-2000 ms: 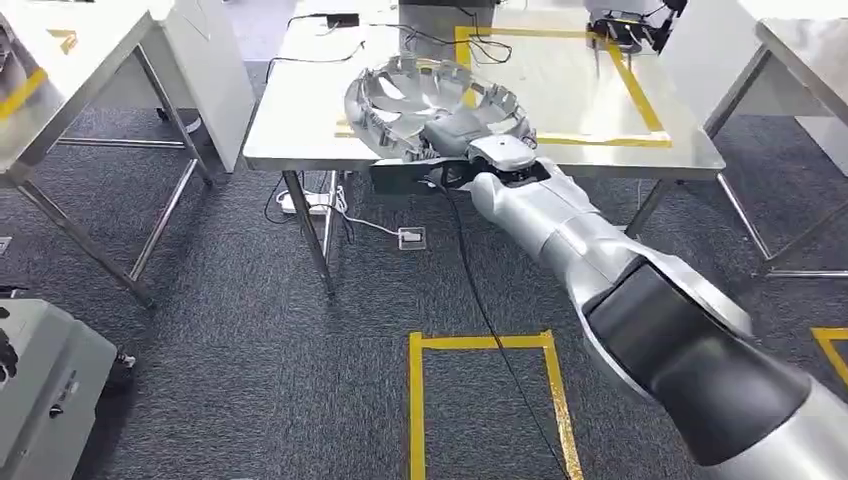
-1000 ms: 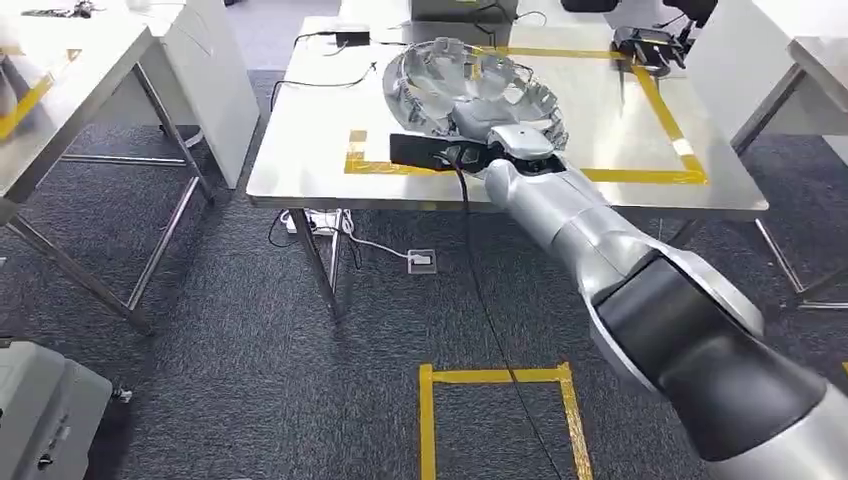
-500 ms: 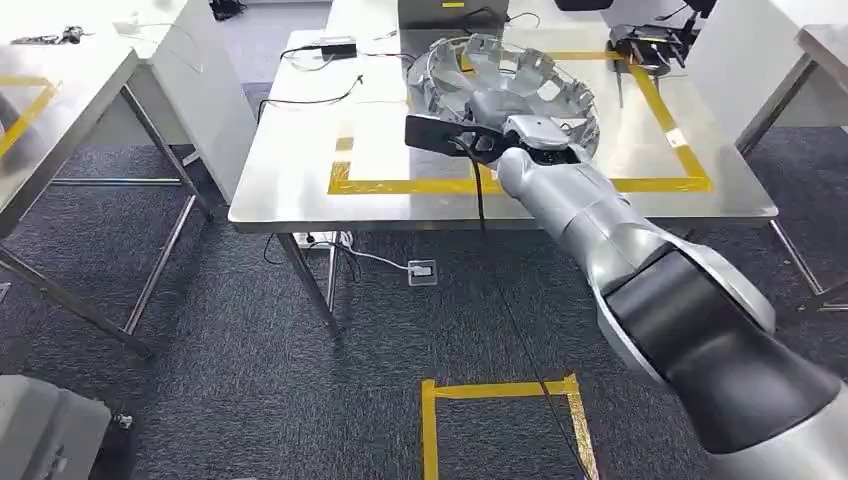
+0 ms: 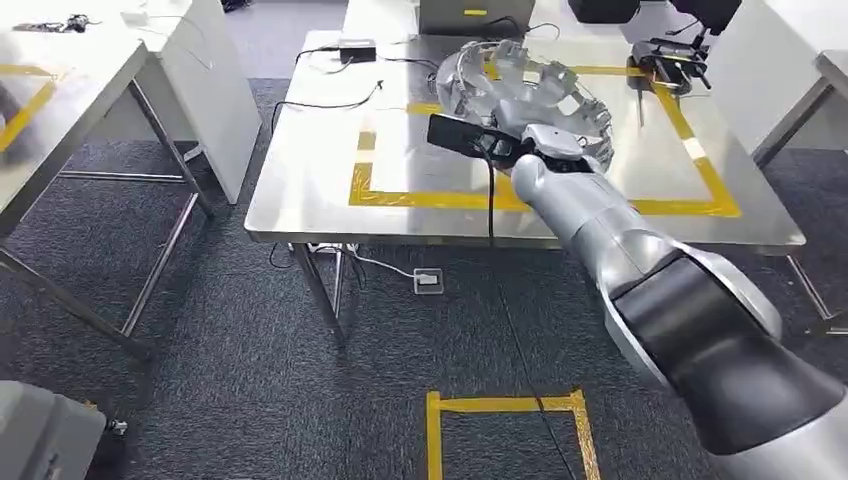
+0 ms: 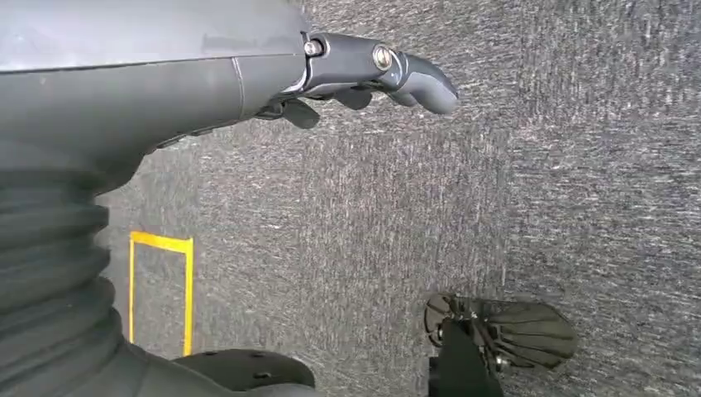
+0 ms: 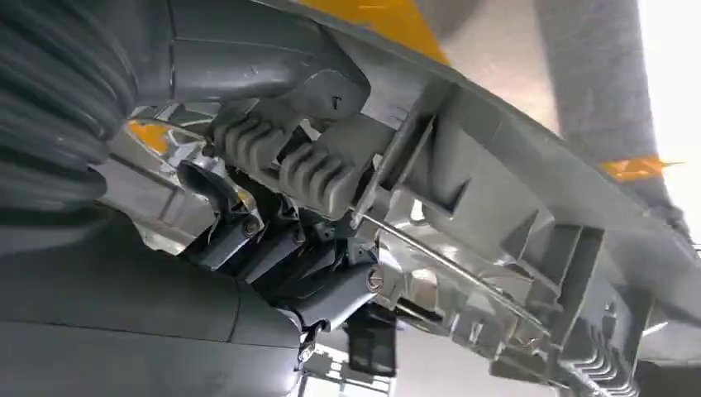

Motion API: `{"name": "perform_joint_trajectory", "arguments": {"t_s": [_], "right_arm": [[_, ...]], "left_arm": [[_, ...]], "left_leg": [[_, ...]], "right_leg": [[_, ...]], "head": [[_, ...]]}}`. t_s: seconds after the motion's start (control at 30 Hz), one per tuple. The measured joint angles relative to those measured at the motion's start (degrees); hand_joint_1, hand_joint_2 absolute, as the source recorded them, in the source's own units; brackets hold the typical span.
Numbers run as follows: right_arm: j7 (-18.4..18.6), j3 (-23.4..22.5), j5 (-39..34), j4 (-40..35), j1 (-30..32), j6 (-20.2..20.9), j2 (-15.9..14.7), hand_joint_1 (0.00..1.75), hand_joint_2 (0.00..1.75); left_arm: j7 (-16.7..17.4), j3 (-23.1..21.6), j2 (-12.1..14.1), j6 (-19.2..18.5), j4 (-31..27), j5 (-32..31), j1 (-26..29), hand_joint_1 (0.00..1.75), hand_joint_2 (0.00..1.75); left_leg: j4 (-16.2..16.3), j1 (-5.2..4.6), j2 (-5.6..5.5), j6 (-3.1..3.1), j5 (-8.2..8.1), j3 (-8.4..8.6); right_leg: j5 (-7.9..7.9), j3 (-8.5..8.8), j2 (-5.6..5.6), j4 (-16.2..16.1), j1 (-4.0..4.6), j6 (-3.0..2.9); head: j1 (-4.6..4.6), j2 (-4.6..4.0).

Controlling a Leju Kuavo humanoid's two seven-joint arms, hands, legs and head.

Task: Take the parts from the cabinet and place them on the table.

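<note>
1. While reaching across, steel table (image 4: 310, 190) carrying a yellow tape frame (image 4: 372, 190) on its top.
2. Held over that frame, just above the surface or perhaps touching: grey ribbed round part (image 4: 500, 85), tilted.
3. Right hand (image 4: 545, 140) gripping the part's near rim, fingers (image 6: 273, 248) hooked into the ribs.
4. Left hand (image 5: 364, 70) hanging over grey carpet (image 5: 579, 165), fingers loosely apart, holding nothing.

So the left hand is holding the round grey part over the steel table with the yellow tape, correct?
Not the left. The head view shows the right hand holding the round grey part over the steel table with the yellow tape.
</note>
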Motion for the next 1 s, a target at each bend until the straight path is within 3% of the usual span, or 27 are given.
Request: {"name": "perform_joint_trajectory", "arguments": {"t_s": [0.1, 0.13, 0.17, 0.2, 0.43, 0.53, 0.73, 1.0], "right_arm": [[0.3, -0.72, -0.13, 0.11, 0.23, -0.02, -0.87, 1.64, 1.75], [0.22, -1.05, -0.09, 0.2, 0.14, -0.26, -1.09, 1.64, 1.75], [0.24, -1.13, -0.02, 0.2, 0.16, -0.39, -1.16, 1.64, 1.75], [0.22, -1.18, -0.02, 0.2, 0.24, -0.39, -1.2, 1.64, 1.75], [0.3, -1.72, 0.0, 0.39, 0.76, -0.28, -1.53, 1.64, 1.75], [0.28, -2.01, 0.0, 0.41, 0.84, -0.28, -1.62, 1.64, 1.75], [0.06, -2.38, 0.39, 0.41, 0.96, -0.26, -1.88, 1.64, 1.75], [0.87, -2.38, 4.46, 0.44, 0.99, 1.22, -1.9, 1.64, 1.75]], "left_arm": [[-0.92, 0.0, -0.09, -0.35, -0.02, -0.31, -0.01, 0.0, 1.75], [-1.2, 0.0, -0.09, -0.5, -0.02, -0.31, -0.17, 0.0, 1.75], [-1.24, 0.0, -0.05, -0.57, -0.02, -0.31, -0.25, 0.0, 1.75], [-1.27, 0.0, 0.02, -0.59, -0.04, -0.31, -0.19, 0.0, 1.75], [-1.44, 0.0, 0.04, -0.61, -0.04, -0.9, -0.19, 0.0, 1.75], [-1.81, 0.0, 0.04, -0.61, -0.04, -1.22, -0.19, 0.0, 1.75], [-5.97, 0.0, 0.04, -1.68, -0.07, -2.21, -0.15, 0.0, 1.75], [-5.55, 0.0, 0.0, -1.66, -0.07, -2.73, -0.15, 0.0, 1.75]], "left_leg": [[0.15, -0.02, -0.19, -0.66, -1.26, 1.29], [0.44, -0.44, -0.26, -1.14, -1.6, 1.23], [0.6, -0.47, -0.24, -1.19, -1.74, 1.08], [0.49, -0.61, -0.18, -0.88, -1.83, 1.15], [-0.6, -0.5, 0.34, -1.06, -1.76, 1.84], [-0.77, -0.43, 0.33, -1.74, -1.67, 1.91], [-0.78, -0.41, 0.33, -1.89, -1.58, 1.9], [-0.67, -0.46, 0.3, -1.91, -1.56, 1.88]], "right_leg": [[9.18, 5.05, -0.3, -14.6, -0.14, -0.22], [8.35, 5.94, -0.23, -15.79, 0.32, -0.32], [8.36, 5.97, -0.16, -16.35, -0.02, -0.43], [8.37, 5.93, -0.03, -16.51, 0.03, -0.25], [7.98, 5.92, 0.45, -16.47, 0.27, -1.07], [7.98, 5.92, 0.45, -16.45, 0.33, -1.22], [8.04, 5.95, 0.43, -16.43, 0.33, -1.3], [8.09, 6.05, 0.4, -16.43, 0.28, -1.26]], "head": [[0.0, 0.0], [-0.04, 0.0], [0.0, -0.02], [0.06, 0.0], [0.04, 0.0], [0.04, 0.0], [0.04, 0.0], [0.04, -0.02]]}}
